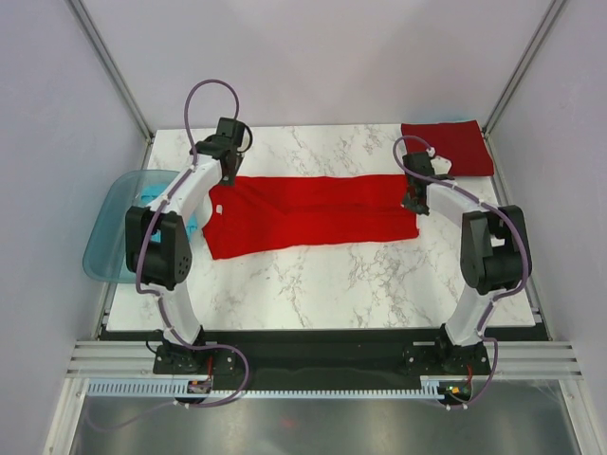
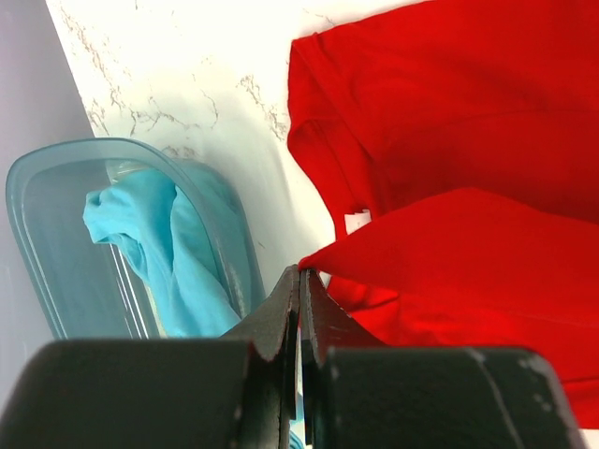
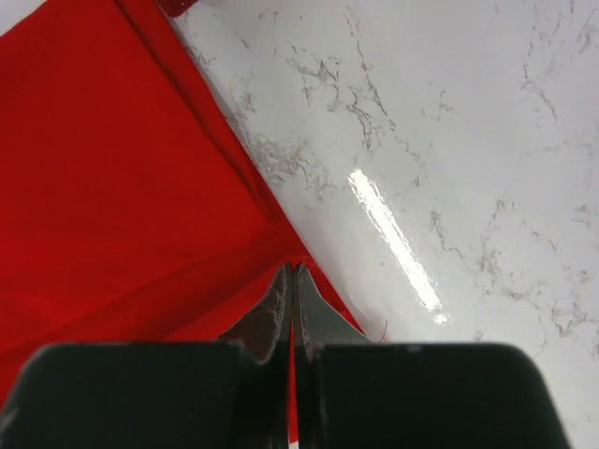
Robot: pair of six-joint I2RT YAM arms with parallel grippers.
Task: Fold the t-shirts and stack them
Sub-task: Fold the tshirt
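Both left gripper [image 2: 299,277] and right gripper [image 3: 292,272] clamped on bright red t-shirt [image 1: 313,214] edges; teal t-shirt [image 2: 154,238] half-hidden in tub [image 2: 45,220].

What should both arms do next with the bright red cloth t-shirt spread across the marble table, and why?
Probably carry the pinched edge toward the far side, both arms together. The left gripper and right gripper are each shut on opposite ends of the bright red cloth t-shirt, whose lengthwise fold looks unfinished.

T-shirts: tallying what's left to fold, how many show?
3: bright red t-shirt spread mid-table; crimson t-shirt folded, far right corner; teal t-shirt in the plastic tub, which may hide more.
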